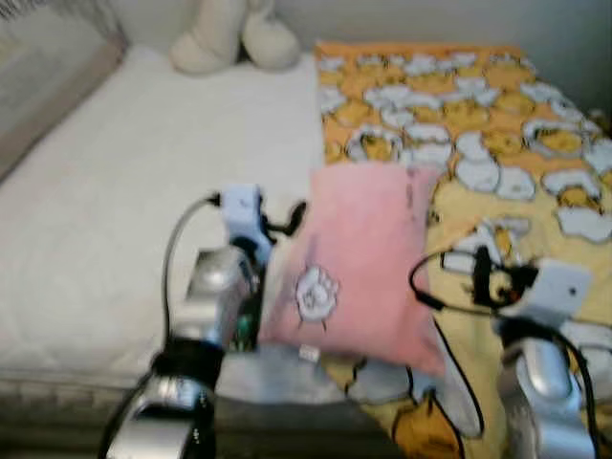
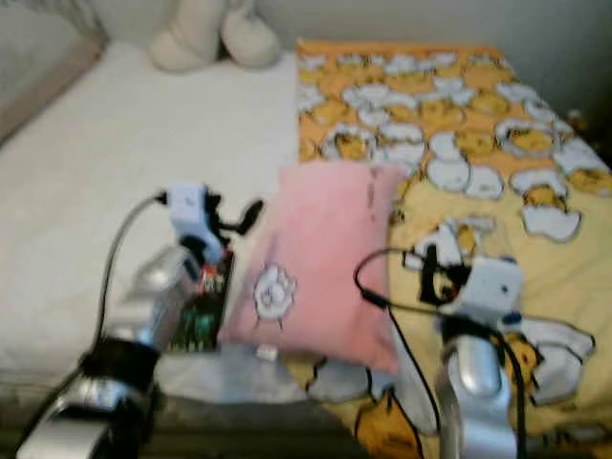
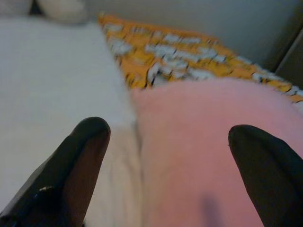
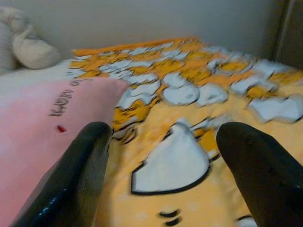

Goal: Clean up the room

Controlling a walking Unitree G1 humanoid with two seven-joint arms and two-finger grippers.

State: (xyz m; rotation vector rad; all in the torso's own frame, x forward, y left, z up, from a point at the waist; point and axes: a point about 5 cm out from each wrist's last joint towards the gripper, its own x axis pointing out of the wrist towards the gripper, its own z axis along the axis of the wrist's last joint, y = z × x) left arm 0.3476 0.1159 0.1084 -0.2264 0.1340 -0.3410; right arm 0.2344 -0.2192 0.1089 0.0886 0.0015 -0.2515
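Observation:
A pink pillow (image 1: 354,258) with a small white cartoon figure lies on the bed, half on the white mattress (image 1: 115,201) and half on the yellow patterned blanket (image 1: 478,124). My left gripper (image 1: 290,218) is at the pillow's left edge. Its fingers are open in the left wrist view, with the edge of the pillow (image 3: 199,142) between and beyond them. My right gripper (image 1: 481,270) hovers open over the blanket (image 4: 189,156) to the right of the pillow (image 4: 42,127), with nothing between its fingers.
A cream plush toy (image 1: 234,38) sits at the far end of the bed against the wall. A padded grey side rail (image 1: 48,76) runs along the mattress's left. The bed's near edge (image 1: 57,392) is just below my arms.

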